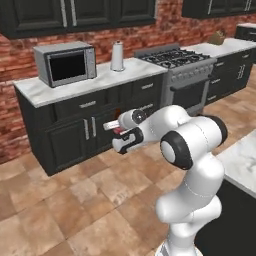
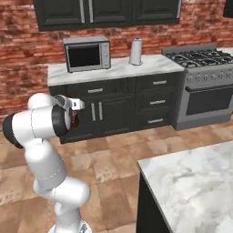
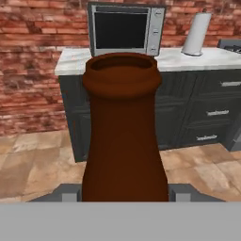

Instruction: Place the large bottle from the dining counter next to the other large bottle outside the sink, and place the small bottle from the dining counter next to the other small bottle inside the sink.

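Note:
A dark brown glass bottle (image 3: 122,127) stands close up in the hand view, its open mouth pointing up. My gripper (image 3: 122,194) is shut on its upper body, with one grey finger (image 3: 69,193) on each side. Whether it is the large bottle or the small bottle I cannot tell. In the base views the gripper (image 1: 120,136) (image 2: 75,113) hangs in mid-air over the tiled floor, with a bit of the bottle's red label (image 1: 118,131) and its dark body (image 2: 75,121) showing. The dining counter (image 2: 191,182) (image 1: 242,160) lies to my right.
Ahead stands a black cabinet run (image 2: 118,109) with a marble top carrying a microwave (image 1: 65,64) (image 2: 86,54) and a paper towel roll (image 1: 117,56) (image 2: 135,51). A steel stove (image 1: 180,65) (image 2: 200,68) stands to its right. Open tiled floor (image 1: 75,200) lies between.

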